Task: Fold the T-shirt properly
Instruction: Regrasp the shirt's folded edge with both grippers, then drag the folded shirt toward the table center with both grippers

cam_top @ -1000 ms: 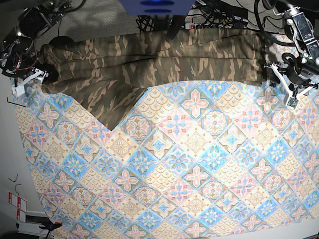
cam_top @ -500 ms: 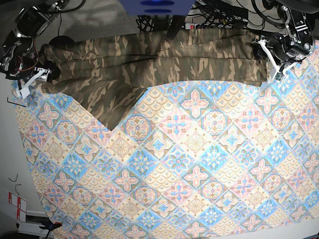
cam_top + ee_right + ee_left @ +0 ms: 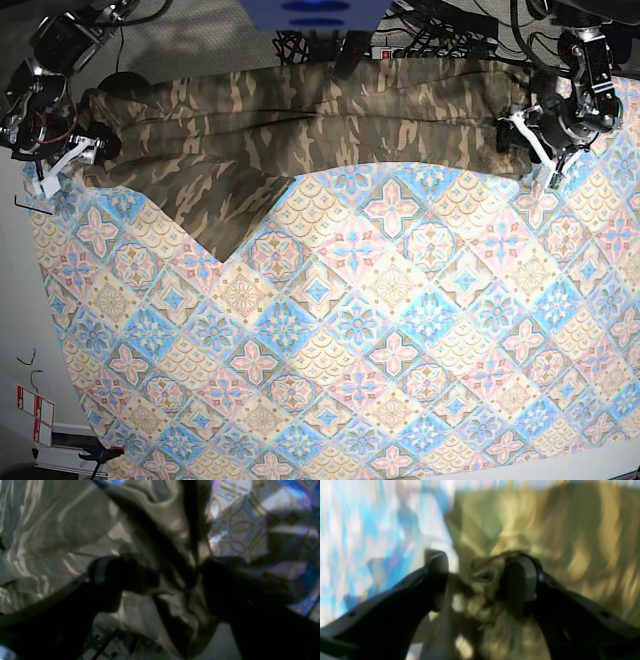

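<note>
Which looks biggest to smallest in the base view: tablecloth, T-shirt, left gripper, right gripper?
1. tablecloth
2. T-shirt
3. left gripper and right gripper: both small and look alike, partly hidden by cloth, so I won't rank them.

The T-shirt (image 3: pixel 300 125) is soft, matt camouflage cloth, creased into folds. Beneath it, the tablecloth (image 3: pixel 380 340) looks like smooth, flat printed fabric, also matt.

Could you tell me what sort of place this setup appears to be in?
Probably a robot lab workbench: a patterned tablecloth covers the table, cable bundles run along its far edge, and a camouflage T-shirt lies stretched between two arms.
</note>
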Robot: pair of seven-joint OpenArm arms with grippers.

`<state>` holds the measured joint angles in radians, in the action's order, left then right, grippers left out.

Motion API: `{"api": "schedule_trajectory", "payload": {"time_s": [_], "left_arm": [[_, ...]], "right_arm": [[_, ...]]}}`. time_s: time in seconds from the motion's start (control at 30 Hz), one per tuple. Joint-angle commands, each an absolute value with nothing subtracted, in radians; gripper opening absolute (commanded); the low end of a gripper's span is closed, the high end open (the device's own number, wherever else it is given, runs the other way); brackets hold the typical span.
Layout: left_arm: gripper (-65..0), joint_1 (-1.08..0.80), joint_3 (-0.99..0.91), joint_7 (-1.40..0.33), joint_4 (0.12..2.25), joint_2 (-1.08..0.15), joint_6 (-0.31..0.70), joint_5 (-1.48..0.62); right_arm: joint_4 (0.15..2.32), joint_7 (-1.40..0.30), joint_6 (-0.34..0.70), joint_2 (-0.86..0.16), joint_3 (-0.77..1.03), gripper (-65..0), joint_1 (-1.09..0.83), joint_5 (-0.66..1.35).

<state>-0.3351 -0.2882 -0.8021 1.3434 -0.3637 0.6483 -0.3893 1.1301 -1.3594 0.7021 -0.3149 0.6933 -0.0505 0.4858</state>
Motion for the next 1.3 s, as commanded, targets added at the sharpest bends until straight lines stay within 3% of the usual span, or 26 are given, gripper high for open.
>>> {"api": "schedule_trajectory", "payload": {"time_s": [0.0, 0.1, 0.3, 0.4, 0.5, 0.57, 0.63, 1.27], "left_arm": [[-27.2, -0.366, -0.214, -0.914, 1.313, -0.325, 0.698, -0.41], [-27.4, -0.364, -0.134, -0.914, 1.313, -0.325, 0.698, -0.443], [-28.6, -0.371, -0.07, -0.915, 1.313, -0.328, 0.698, -0.458], [-35.6, -0.372, -0.03, -0.921, 1.313, -0.328, 0.698, -0.456], [-47.4, -0.372, 0.035, -0.921, 1.311, -0.328, 0.698, -0.456], [-54.9, -0.372, 0.038, -0.921, 1.311, -0.323, 0.698, -0.456], [-59.2, -0.371, 0.035, -0.921, 1.311, -0.305, 0.698, -0.458], [-58.6, -0.179, -0.208, -1.058, 1.31, -0.282, 0.698, -0.446]], "right_arm": [[1.119, -1.396, 0.698, -0.298, 0.667, -17.4, -0.059, 0.476], [1.119, -1.396, 0.698, -0.298, 0.628, -22.1, -0.059, 0.476], [1.119, -1.396, 0.698, -0.298, 0.588, -41.1, -0.058, 0.476], [1.113, -1.396, 0.698, -0.298, 0.549, -49.7, -0.054, 0.476], [1.113, -1.396, 0.698, -0.298, 0.515, -59.9, -0.053, 0.476], [1.113, -1.396, 0.698, -0.298, 0.501, -63.3, -0.053, 0.476], [1.113, -1.396, 0.698, -0.298, 0.499, -63.5, -0.053, 0.476], [1.11, -1.396, 0.698, -0.303, 0.498, -63.6, 0.137, 0.475]]}}
